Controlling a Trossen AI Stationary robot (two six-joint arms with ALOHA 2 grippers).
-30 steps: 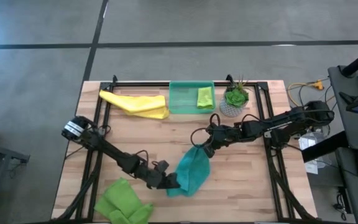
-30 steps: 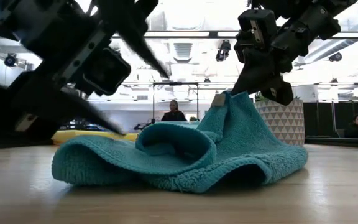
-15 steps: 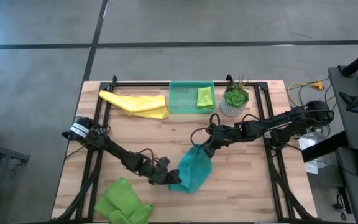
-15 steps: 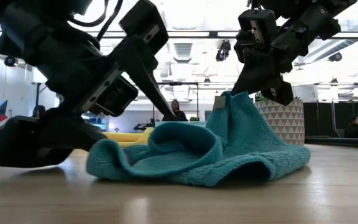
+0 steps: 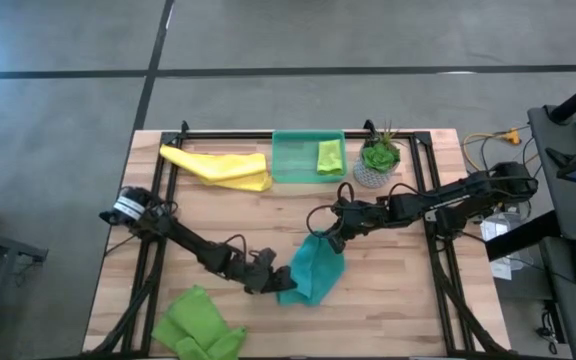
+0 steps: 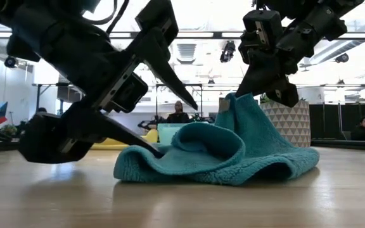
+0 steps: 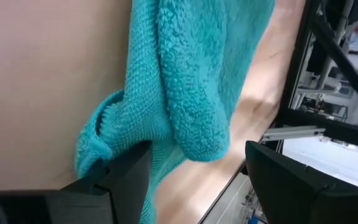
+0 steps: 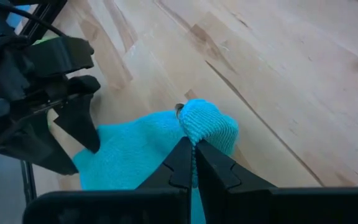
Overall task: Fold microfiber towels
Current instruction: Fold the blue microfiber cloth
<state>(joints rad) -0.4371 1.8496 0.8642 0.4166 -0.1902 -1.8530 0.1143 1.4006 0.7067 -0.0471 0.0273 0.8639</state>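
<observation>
You have the teal towel (image 5: 315,272) bunched near the middle of the table (image 5: 418,300), its far corner pinched and lifted by the right gripper (image 5: 318,236), whose fingers are closed tight on it. Your left gripper (image 5: 280,284) is low at the towel's near edge, fingers parted around the bunched cloth without clamping it. The yellow towel (image 5: 218,166) lies at the back, one green towel (image 5: 200,325) at the front left, another green towel (image 5: 329,156) in the tray (image 5: 293,160).
</observation>
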